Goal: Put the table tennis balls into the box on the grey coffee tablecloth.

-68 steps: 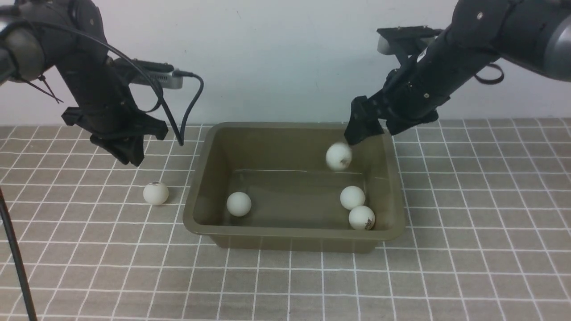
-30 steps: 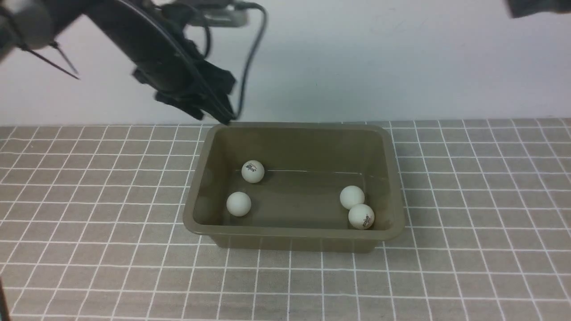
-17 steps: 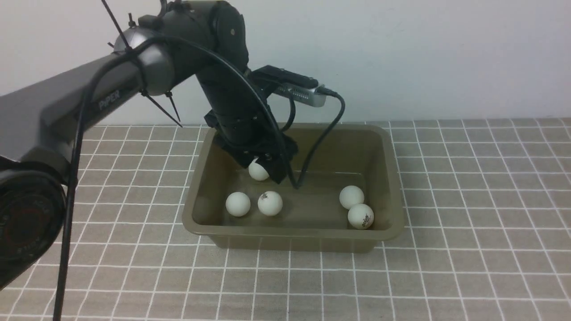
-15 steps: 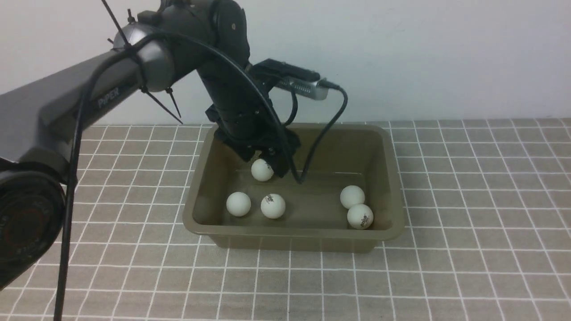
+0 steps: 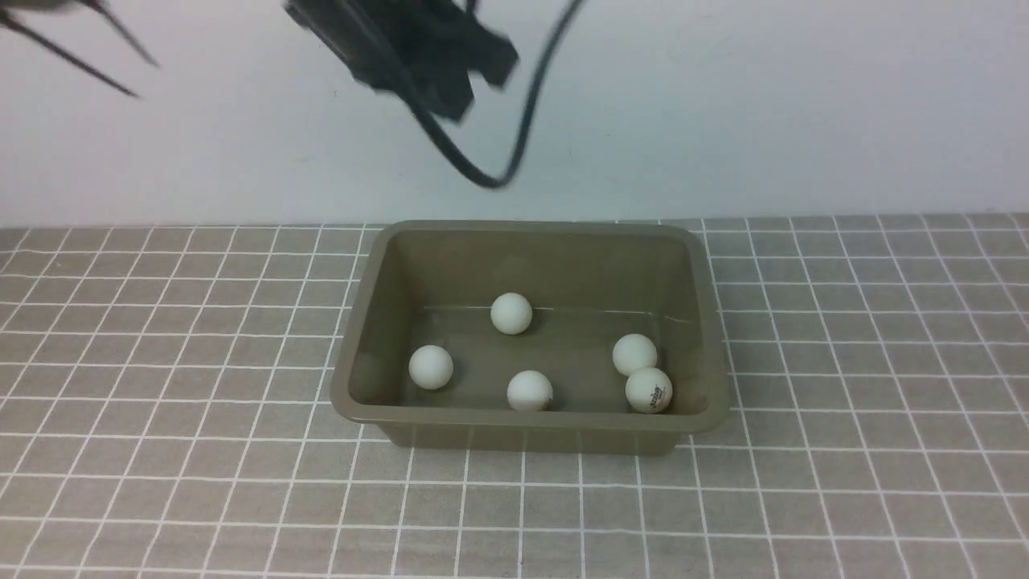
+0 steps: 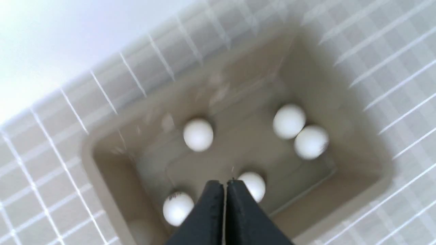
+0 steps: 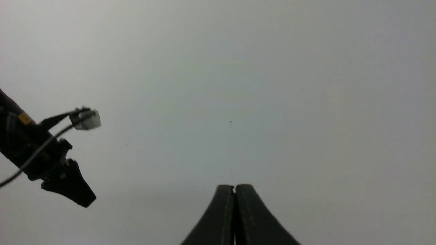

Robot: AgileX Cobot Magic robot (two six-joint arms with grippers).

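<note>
The olive-brown box (image 5: 530, 426) sits on the grey coffee tablecloth (image 5: 844, 402). Several white table tennis balls lie inside it: one near the back (image 5: 512, 313), one at the left (image 5: 431, 367), one at the front (image 5: 530, 391), and a touching pair at the right (image 5: 635, 355). My left gripper (image 5: 450, 96) hangs blurred high above the box's back edge. In the left wrist view it (image 6: 224, 183) is shut and empty, looking down on the balls (image 6: 198, 134). My right gripper (image 7: 234, 186) is shut, empty, and faces a blank wall. It is outside the front view.
A black cable (image 5: 490, 173) loops down from the left wrist above the box's back rim. The white wall stands right behind the cloth. No ball shows on the cloth outside the box. The left arm's end (image 7: 64, 187) appears in the right wrist view.
The left gripper let its ball go inside the box, rose well above it and shut. Two loose balls rolled rightward in the box. The right arm left the front view earlier.
</note>
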